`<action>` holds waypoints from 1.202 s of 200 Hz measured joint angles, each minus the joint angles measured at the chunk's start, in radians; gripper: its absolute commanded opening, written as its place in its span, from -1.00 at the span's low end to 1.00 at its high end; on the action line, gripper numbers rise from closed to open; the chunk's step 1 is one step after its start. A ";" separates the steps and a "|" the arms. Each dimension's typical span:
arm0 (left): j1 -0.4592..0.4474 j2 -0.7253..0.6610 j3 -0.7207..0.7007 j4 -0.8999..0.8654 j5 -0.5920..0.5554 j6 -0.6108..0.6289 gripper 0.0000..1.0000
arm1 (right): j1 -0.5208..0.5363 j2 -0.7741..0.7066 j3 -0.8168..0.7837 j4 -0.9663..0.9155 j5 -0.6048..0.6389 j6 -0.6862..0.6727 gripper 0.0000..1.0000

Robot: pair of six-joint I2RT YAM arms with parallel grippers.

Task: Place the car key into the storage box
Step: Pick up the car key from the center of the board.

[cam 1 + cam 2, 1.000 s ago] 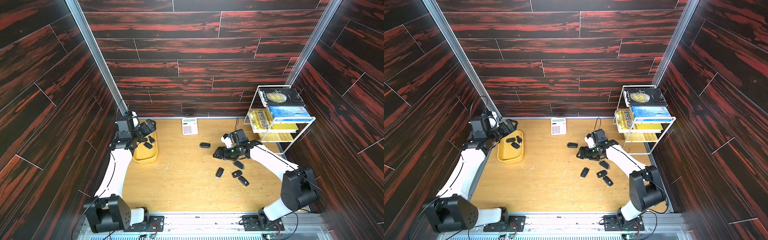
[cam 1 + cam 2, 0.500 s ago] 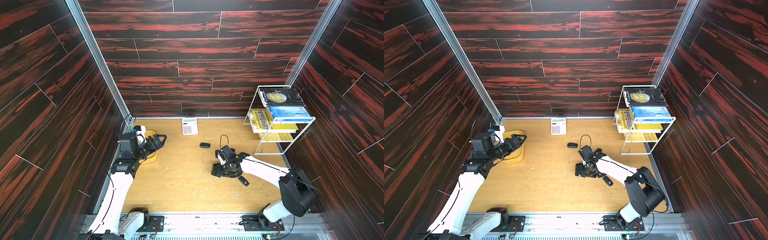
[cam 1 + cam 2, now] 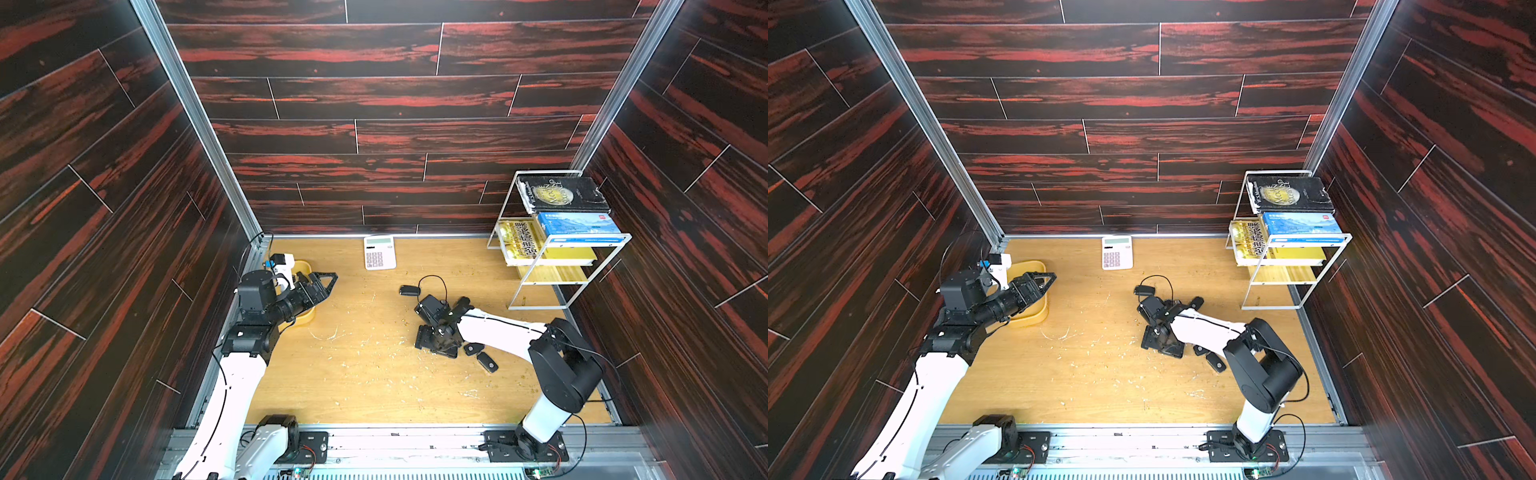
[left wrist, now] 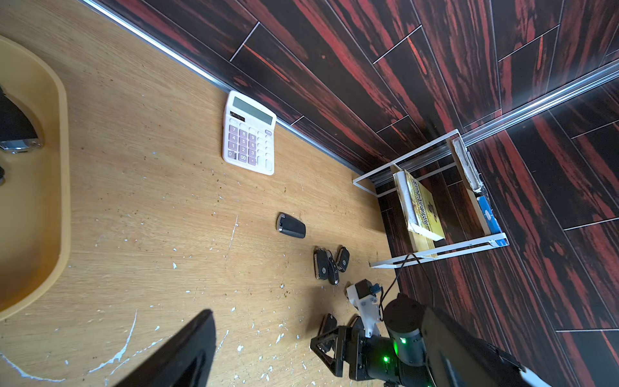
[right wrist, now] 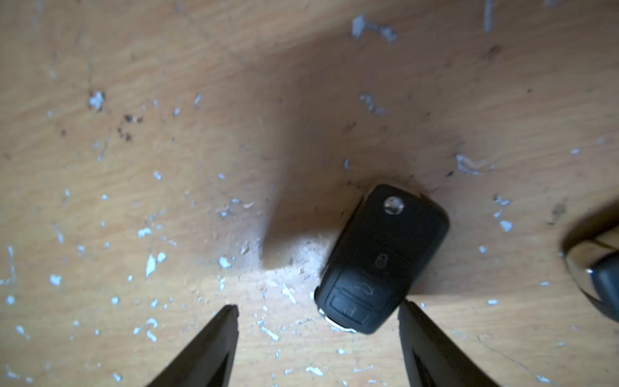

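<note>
A black car key point(image 5: 382, 258) lies flat on the wooden table. My right gripper point(image 5: 318, 306) is open just over its button end, one finger on each side and not touching it. In both top views the right gripper point(image 3: 434, 343) point(image 3: 1160, 343) points down and hides that key. The storage box point(image 3: 306, 316) point(image 3: 1034, 316) point(image 4: 63, 167) is a yellow tray at the left. It holds a dark key point(image 4: 16, 130). My left gripper point(image 3: 322, 284) point(image 3: 1038, 284) point(image 4: 311, 362) hangs open and empty over the box's right edge.
More keys lie loose: one point(image 3: 409, 290) toward the back, two point(image 3: 473, 348) point(image 3: 487, 362) beside the right arm, a cluster point(image 4: 330, 264) behind it. A white calculator point(image 3: 379, 252) lies by the back wall. A white wire rack point(image 3: 552, 286) with books stands at the back right.
My right gripper has moved forward from the key cluster and come down over a single key, its jaws narrowing a little. My left arm has drawn back from over the box, still open.
</note>
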 measured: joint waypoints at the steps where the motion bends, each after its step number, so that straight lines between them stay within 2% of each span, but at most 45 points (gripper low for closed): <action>1: 0.000 0.000 -0.001 0.001 0.000 -0.001 1.00 | 0.000 0.001 0.002 -0.002 0.002 0.002 0.55; 33: -0.001 0.000 -0.016 0.015 0.001 -0.004 1.00 | -0.001 0.029 0.014 -0.031 0.034 0.017 0.53; 65: -0.001 0.000 -0.018 0.024 0.002 -0.005 1.00 | -0.010 0.035 0.008 -0.040 0.042 0.023 0.43; 87: -0.006 0.000 -0.020 0.030 0.001 -0.005 1.00 | -0.022 0.035 -0.003 -0.034 0.040 0.019 0.25; 101: -0.013 0.000 -0.027 0.038 0.001 -0.004 1.00 | -0.029 0.035 -0.005 -0.032 0.037 0.014 -0.03; 132: -0.053 0.008 -0.051 0.048 -0.004 0.011 1.00 | -0.040 0.037 -0.005 -0.015 0.025 -0.002 -0.07; 142: -0.078 0.011 -0.060 0.054 -0.008 0.020 1.00 | -0.040 0.037 -0.005 -0.014 0.022 -0.007 -0.16; 147: -0.090 0.014 -0.064 0.058 -0.009 0.025 1.00 | -0.041 0.037 -0.005 -0.013 0.020 -0.014 -0.28; 163: -0.129 0.026 -0.074 0.072 -0.010 0.037 1.00 | -0.042 0.038 -0.005 -0.008 0.013 -0.019 -0.40; 196: -0.182 0.069 -0.098 0.122 -0.003 0.067 0.97 | -0.045 0.038 -0.005 -0.006 0.003 -0.041 -0.51; 240: -0.251 0.098 -0.177 0.192 0.006 0.190 1.00 | -0.065 0.032 -0.008 -0.004 -0.026 -0.080 -0.50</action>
